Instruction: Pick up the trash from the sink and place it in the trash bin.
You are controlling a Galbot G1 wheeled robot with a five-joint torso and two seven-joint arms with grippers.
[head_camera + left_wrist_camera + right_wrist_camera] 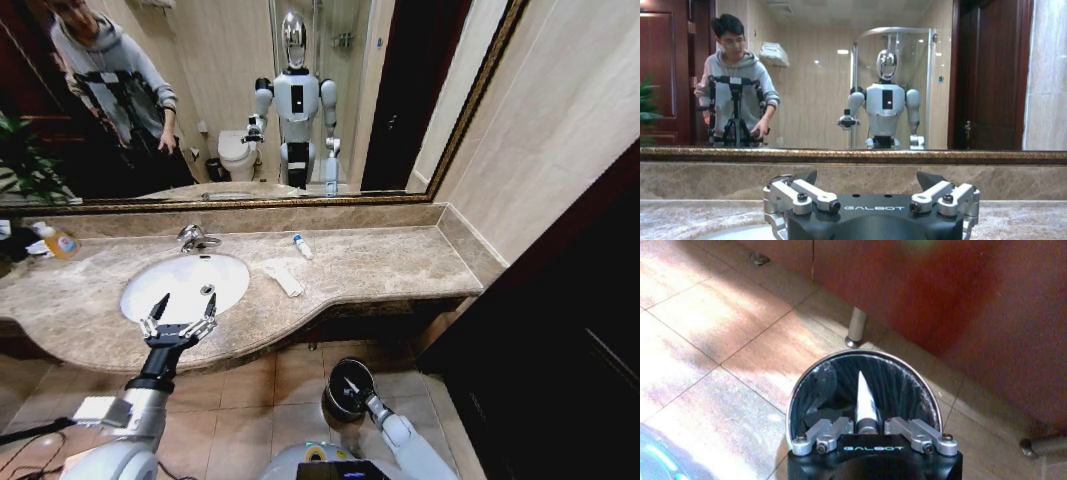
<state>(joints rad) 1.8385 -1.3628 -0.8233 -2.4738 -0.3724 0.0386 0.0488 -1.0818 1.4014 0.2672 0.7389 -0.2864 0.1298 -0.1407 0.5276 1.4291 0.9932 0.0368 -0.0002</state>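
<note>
Head view: left tool (180,305) open over the sink (140,300), right tool (352,386) clamping a white tube (864,397) above the trash bin (338,402).

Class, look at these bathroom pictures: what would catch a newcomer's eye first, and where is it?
The left end effector, fingers spread, hangs at the front edge of the white sink. Down on the floor, the right end effector holds a white tube over the black trash bin. A crumpled paper towel lies on the countertop.

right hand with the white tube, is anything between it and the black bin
Nothing visible. The right hand, shut on a small white tube, hangs directly over the open mouth of the round black trash bin with a metallic rim on the floor tiles.
</note>
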